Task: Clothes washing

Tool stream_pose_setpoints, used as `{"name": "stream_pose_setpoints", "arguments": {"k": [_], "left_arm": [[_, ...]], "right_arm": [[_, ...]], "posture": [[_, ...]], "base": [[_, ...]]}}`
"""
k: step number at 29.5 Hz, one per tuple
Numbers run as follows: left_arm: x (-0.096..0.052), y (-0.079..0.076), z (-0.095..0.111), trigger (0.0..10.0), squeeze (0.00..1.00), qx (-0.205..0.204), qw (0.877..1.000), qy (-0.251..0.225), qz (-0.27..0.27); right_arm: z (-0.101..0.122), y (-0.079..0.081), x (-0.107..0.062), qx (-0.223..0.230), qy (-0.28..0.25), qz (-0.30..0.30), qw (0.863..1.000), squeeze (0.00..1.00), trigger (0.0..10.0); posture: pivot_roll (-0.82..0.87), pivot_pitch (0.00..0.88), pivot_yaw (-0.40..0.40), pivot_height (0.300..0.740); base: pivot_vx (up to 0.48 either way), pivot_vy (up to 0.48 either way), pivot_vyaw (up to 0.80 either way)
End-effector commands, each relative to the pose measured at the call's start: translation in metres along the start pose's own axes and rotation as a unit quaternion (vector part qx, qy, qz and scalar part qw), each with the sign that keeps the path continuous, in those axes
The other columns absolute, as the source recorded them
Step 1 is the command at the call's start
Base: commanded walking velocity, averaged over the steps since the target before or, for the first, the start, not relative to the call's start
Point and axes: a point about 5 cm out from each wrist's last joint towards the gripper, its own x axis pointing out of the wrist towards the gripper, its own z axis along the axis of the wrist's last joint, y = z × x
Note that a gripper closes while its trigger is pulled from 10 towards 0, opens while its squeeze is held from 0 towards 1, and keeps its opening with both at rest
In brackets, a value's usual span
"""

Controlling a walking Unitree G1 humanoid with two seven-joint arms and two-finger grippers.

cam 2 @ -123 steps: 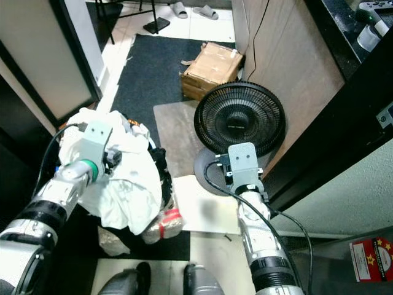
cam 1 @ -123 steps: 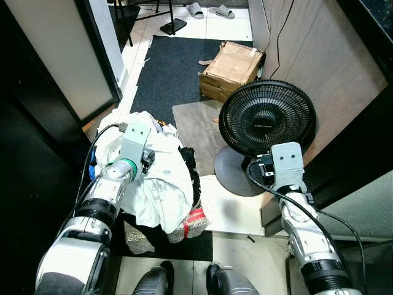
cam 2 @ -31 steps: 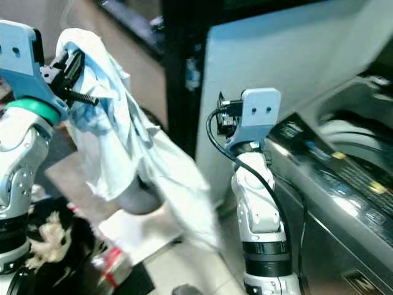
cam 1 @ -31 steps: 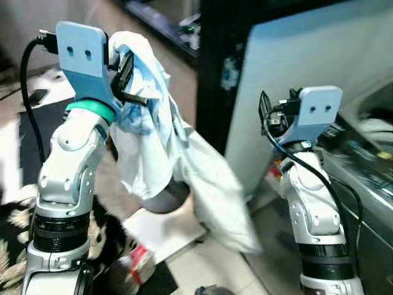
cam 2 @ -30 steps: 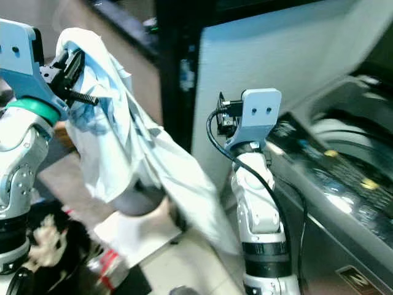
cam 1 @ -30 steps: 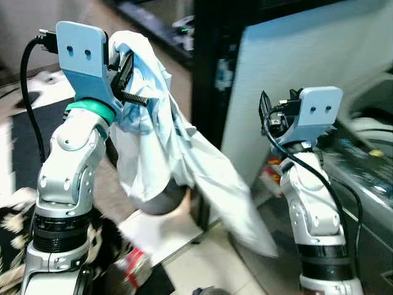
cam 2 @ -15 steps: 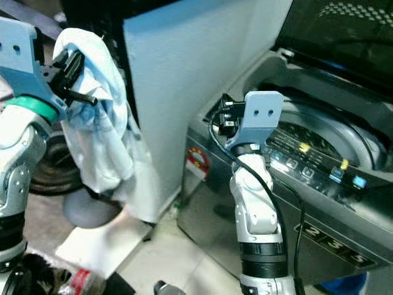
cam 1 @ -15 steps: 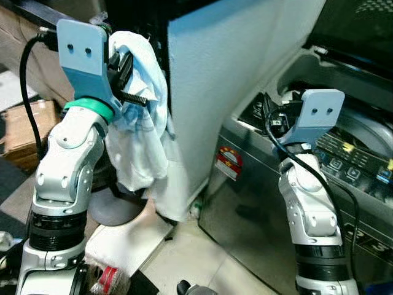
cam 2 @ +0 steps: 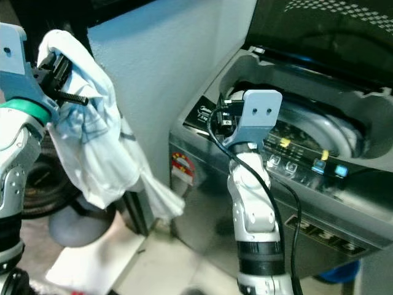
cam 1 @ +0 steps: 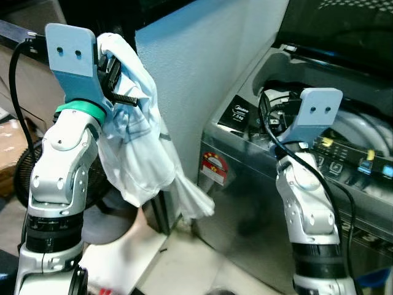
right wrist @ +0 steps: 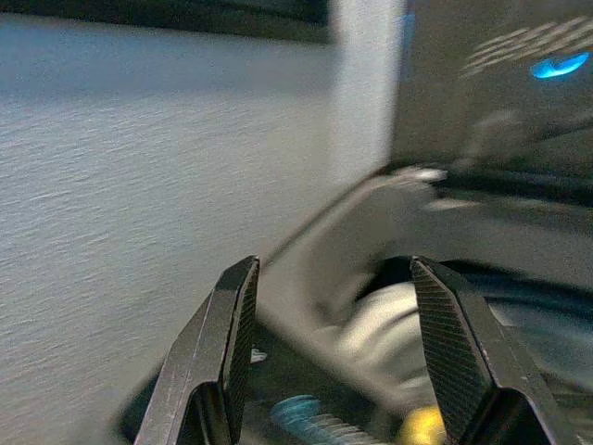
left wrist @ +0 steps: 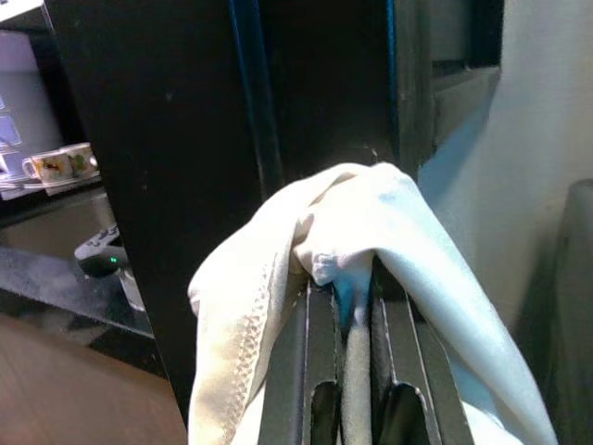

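— Item: white garment [cam 1: 136, 153], soft, light, limp; pinched at its bunched top by left gripper [left wrist: 355, 306], at ten o'clock of the washer [cam 2: 307, 184].
— Right gripper [right wrist: 334, 343]?
— Fingers spread wide, holding nothing.

both head views looked down at the washing machine [cam 1: 344, 160] they shared; each wrist view looked closely along its own fingers.
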Motion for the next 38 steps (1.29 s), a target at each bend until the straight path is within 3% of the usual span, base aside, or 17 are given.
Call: {"name": "stream_pose_setpoints", "arguments": {"k": [1,6,11,14,15,17,20,23,29,34,36,38], "left_arm": [[0.002,-0.006,0.005,10.0,0.0,0.0,1.0,-0.011,-0.018],[0.002,-0.006,0.005,10.0,0.0,0.001,1.0,-0.01,-0.019],[0.002,-0.007,0.002,10.0,0.0,0.001,1.0,-0.006,-0.02],[-0.001,-0.01,-0.007,10.0,0.0,0.017,1.0,0.004,-0.026],[-0.001,-0.01,-0.007,10.0,0.0,0.017,1.0,0.004,-0.026],[-0.011,-0.018,-0.028,10.0,0.0,0.042,0.998,0.031,-0.047],[-0.014,-0.019,-0.034,10.0,0.0,0.031,0.998,0.04,-0.048],[-0.015,-0.005,-0.043,10.0,0.0,0.012,0.998,0.062,-0.005],[-0.008,0.001,-0.03,10.0,0.0,0.01,0.999,0.033,0.001],[0.002,0.007,-0.006,10.0,0.0,0.015,1.0,-0.016,0.004],[0.006,0.008,0.004,10.0,0.0,0.017,0.999,-0.036,0.005],[0.011,0.008,0.017,10.0,0.0,0.02,0.998,-0.062,0.004]], "right_arm": [[0.001,0.003,0.0,0.006,0.0,0.003,1.0,0.0,10.0],[0.002,0.003,0.001,0.008,-0.002,0.002,1.0,0.0,10.0],[0.017,0.004,0.002,0.039,-0.041,0.005,0.998,0.0,10.0],[0.017,-0.001,0.001,-0.015,-0.052,0.031,0.998,0.0,10.0],[0.017,-0.001,0.001,-0.015,-0.052,0.031,0.998,0.0,10.0],[0.011,-0.004,-0.002,-0.041,-0.046,0.048,0.997,0.0,10.0],[0.01,-0.005,-0.004,-0.036,-0.042,0.047,0.997,0.0,10.0],[0.004,-0.002,-0.007,-0.03,-0.028,0.045,0.998,0.0,10.0],[0.009,0.007,-0.003,-0.018,-0.037,0.05,0.998,0.0,10.0],[0.024,0.016,0.008,-0.001,-0.07,0.048,0.996,0.0,10.0],[0.034,0.019,0.015,0.014,-0.09,0.044,0.995,0.0,10.0],[0.053,0.026,0.024,0.083,-0.119,0.037,0.989,0.0,10.0]], "posture": [[-0.03,0.0,0.056,0.74],[-0.03,0.0,0.057,0.74],[-0.03,0.0,0.059,0.74],[-0.03,0.0,0.058,0.74],[-0.03,0.0,0.058,0.74],[-0.03,0.0,0.058,0.74],[-0.03,0.0,0.059,0.74],[-0.03,0.003,0.056,0.74],[-0.02,0.001,0.057,0.74],[-0.02,0.001,0.059,0.74],[-0.02,0.001,0.063,0.74],[-0.02,0.001,0.063,0.74]], "base": [[0.0,0.0,-0.8],[0.0,0.0,-0.8],[0.0,0.0,-0.8],[0.0,0.0,-0.8],[0.0,0.0,-0.8],[0.0,0.0,-0.8],[0.0,0.0,-0.8],[0.0,0.0,-0.8],[0.0,0.0,-0.8],[0.0,0.0,-0.8],[0.0,0.0,-0.8],[0.0,0.0,-0.8]]}}
